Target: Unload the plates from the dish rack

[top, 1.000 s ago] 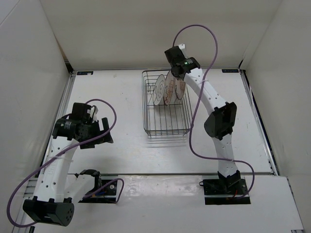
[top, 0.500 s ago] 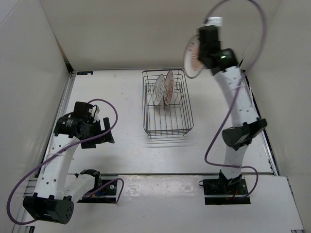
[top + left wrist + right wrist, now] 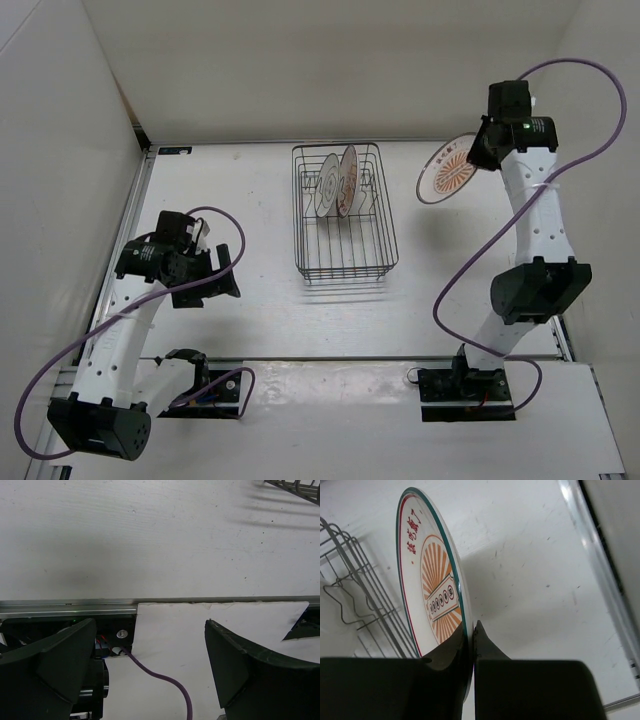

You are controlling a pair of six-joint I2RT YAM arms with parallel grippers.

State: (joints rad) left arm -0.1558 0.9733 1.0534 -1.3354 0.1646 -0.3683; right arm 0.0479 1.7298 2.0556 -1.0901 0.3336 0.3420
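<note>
My right gripper (image 3: 478, 153) (image 3: 470, 635) is shut on the rim of the plate with the orange sunburst centre (image 3: 449, 168) (image 3: 432, 595) and holds it in the air to the right of the dish rack (image 3: 345, 212), above the table. Two plates stand upright in the rack's far end, one with grey marks (image 3: 327, 186) and one with reddish marks (image 3: 348, 180). A corner of the rack shows in the right wrist view (image 3: 355, 580). My left gripper (image 3: 222, 272) (image 3: 150, 665) is open and empty, far left of the rack.
White walls enclose the table on the left, back and right. A metal rail (image 3: 540, 250) runs along the table's right edge, near the held plate. A purple cable (image 3: 165, 680) and the left arm's base (image 3: 190, 375) lie below my left gripper.
My right arm has carried the sunburst plate out of the rack, up and then right and down beside the rack. The left arm has hardly moved.
</note>
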